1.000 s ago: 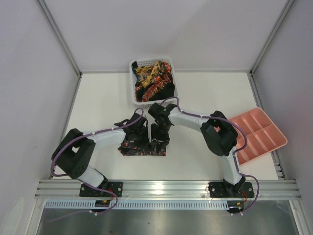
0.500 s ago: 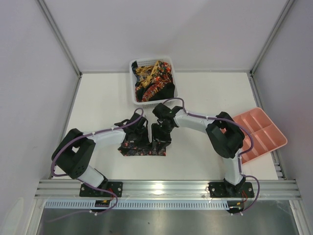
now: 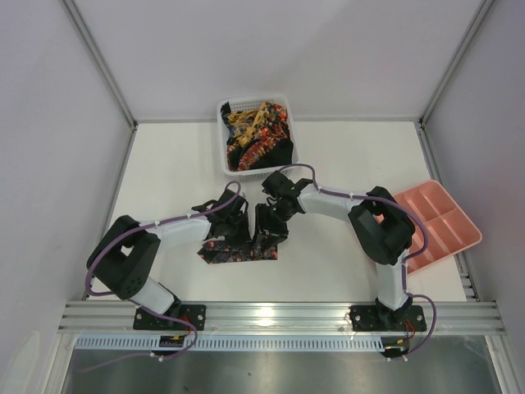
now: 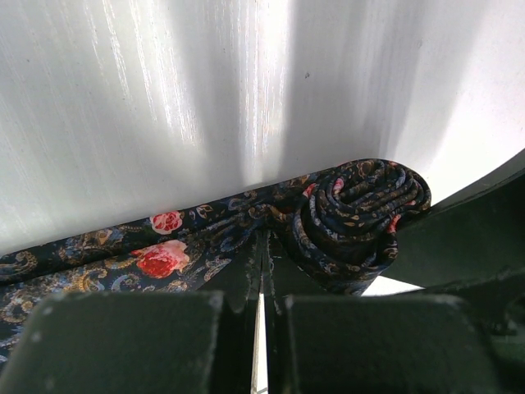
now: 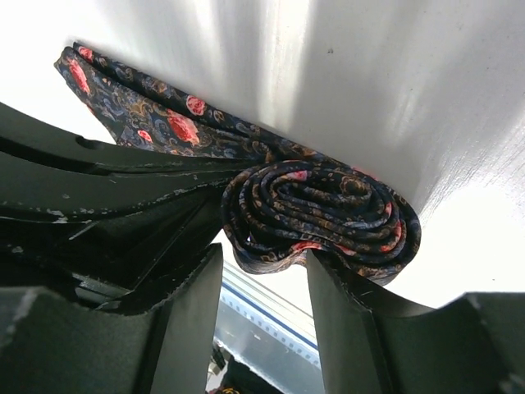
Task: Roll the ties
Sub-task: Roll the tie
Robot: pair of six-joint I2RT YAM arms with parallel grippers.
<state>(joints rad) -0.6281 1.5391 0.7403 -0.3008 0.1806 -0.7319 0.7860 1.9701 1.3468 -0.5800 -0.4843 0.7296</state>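
Note:
A dark tie (image 3: 234, 254) with red roses and gold paisley lies on the white table; its flat part (image 4: 123, 254) runs left and its right end is wound into a roll (image 5: 320, 213), which also shows in the left wrist view (image 4: 361, 209). My left gripper (image 3: 231, 235) stands on the flat part, its jaws (image 4: 264, 244) closed to a thin slit at the fabric edge beside the roll. My right gripper (image 3: 269, 235) is open, its fingertips (image 5: 264, 256) against the underside of the roll. More patterned ties (image 3: 258, 135) are heaped in the basket.
The white mesh basket (image 3: 224, 164) stands at the back centre, just behind the two wrists. The pink compartment tray (image 3: 439, 222) lies at the right, close to the right arm's elbow. The metal rail runs along the near edge.
The right arm's elbow has swung right and its wrist has turned a little over the roll. The left arm and the flat part of the tie have barely moved.

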